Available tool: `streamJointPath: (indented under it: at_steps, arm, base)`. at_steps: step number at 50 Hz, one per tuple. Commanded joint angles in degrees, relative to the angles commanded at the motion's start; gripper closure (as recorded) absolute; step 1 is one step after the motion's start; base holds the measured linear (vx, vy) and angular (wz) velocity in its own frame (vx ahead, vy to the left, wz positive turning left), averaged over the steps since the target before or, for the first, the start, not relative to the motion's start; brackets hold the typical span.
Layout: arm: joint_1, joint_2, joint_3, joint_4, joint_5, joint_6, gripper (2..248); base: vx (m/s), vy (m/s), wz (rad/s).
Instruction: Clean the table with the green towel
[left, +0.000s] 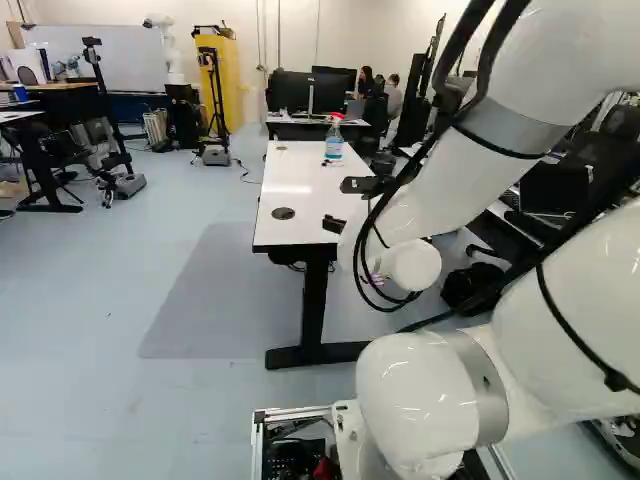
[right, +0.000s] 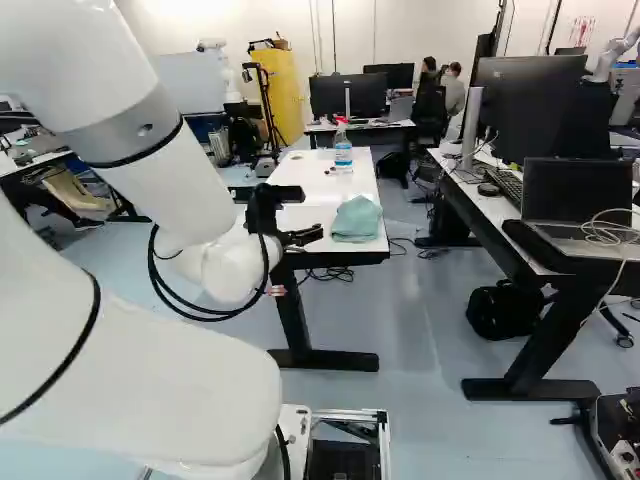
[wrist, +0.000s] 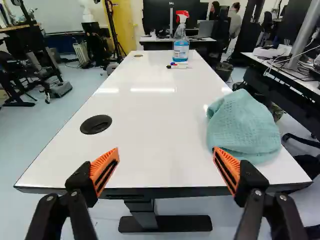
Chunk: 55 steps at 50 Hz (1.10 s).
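A white robot arm (right: 165, 165) reaches out to the near end of a long white table (wrist: 145, 110), its black gripper (right: 308, 214) spread wide, with nothing held between the two orange-padded fingers. The green towel (wrist: 242, 127) lies in a loose, rumpled heap on the tabletop, close to the near corner on the robot's right. Seen from the wrist, it sits ahead of the gripper and off to one side, mostly beyond and outside the right finger (wrist: 231, 170) rather than centred in the gap. That finger's tip overlaps the towel's near edge in the wrist view; whether the two touch cannot be told. The left finger (wrist: 102, 172) is well apart from the cloth, pointing toward a round black desk insert (wrist: 96, 124) set in the tabletop.

Toward the table's far end, a spray bottle (wrist: 181, 50) with a red and white head stands upright, blue liquid inside, a few markers (wrist: 178, 65) lying just in front of it. To the robot's right, an open laptop (right: 575, 205) rests on a neighbouring desk (right: 480, 215), a black bag (right: 505, 310) on the floor below. Another robot (left: 170, 45) stands across the room near a yellow cabinet (right: 283, 90).
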Motion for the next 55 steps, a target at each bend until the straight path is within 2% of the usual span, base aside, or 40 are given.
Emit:
streamJointPath:
  at_steps: [17,55]
  arm:
    - [0.34,0.51,1.12,-0.1,1.38,0.0,3]
    - [0.35,0.53,1.17,-0.1,1.44,0.0,3]
  base:
    - [0.0,0.0,0.0]
    - [0.0,0.0,0.0]
